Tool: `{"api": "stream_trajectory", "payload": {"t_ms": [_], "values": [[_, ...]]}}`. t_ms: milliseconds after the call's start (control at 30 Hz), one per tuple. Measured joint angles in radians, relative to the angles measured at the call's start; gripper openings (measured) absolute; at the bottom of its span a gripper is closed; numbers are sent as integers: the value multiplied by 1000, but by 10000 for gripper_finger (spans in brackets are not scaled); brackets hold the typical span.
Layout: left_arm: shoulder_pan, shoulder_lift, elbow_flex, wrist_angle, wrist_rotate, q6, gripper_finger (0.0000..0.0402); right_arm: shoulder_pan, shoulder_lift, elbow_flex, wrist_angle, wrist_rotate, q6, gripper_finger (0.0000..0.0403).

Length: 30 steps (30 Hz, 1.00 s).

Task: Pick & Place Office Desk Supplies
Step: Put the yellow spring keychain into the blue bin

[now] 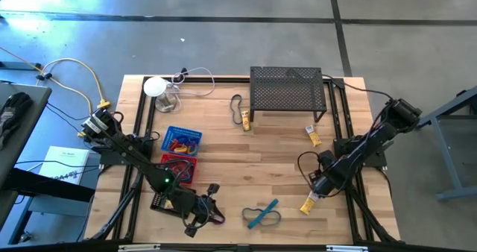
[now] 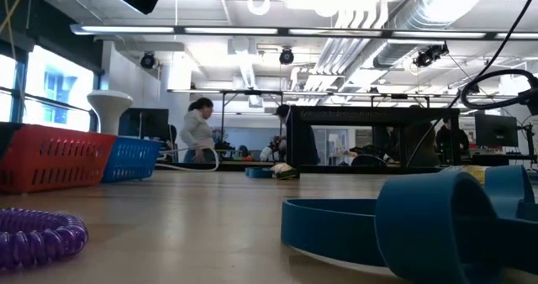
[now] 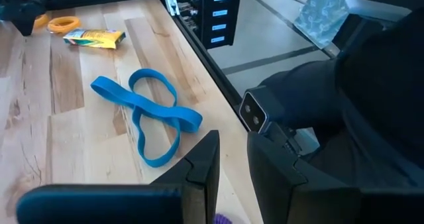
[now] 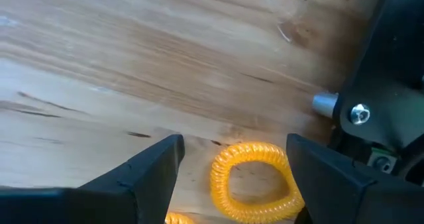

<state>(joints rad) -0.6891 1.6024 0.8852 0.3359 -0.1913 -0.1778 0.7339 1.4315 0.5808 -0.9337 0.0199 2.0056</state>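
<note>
R gripper low over table, jaws apart astride orange ring, no grip. L gripper near blue loop, jaws narrowly apart, empty.

We see a pale wooden table with visible grain. At nine o'clock stand a blue basket and a red basket. At six o'clock lies a blue elastic loop. The coiled ring is orange-yellow, another coiled ring is purple. At twelve o'clock the mesh shelf is black.
</note>
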Motion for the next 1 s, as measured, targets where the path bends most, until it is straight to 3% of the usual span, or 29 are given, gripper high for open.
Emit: {"api": "stream_trajectory", "payload": {"t_ms": [433,733,1000], "values": [[6,0,0,2,0,-1,74,-1,1,3,7,-67,169,270],[6,0,0,2,0,47,74,-1,2,2,17,-67,169,270],[21,0,0,2,0,59,74,-1,8,82,-117,96,42,270]]}}
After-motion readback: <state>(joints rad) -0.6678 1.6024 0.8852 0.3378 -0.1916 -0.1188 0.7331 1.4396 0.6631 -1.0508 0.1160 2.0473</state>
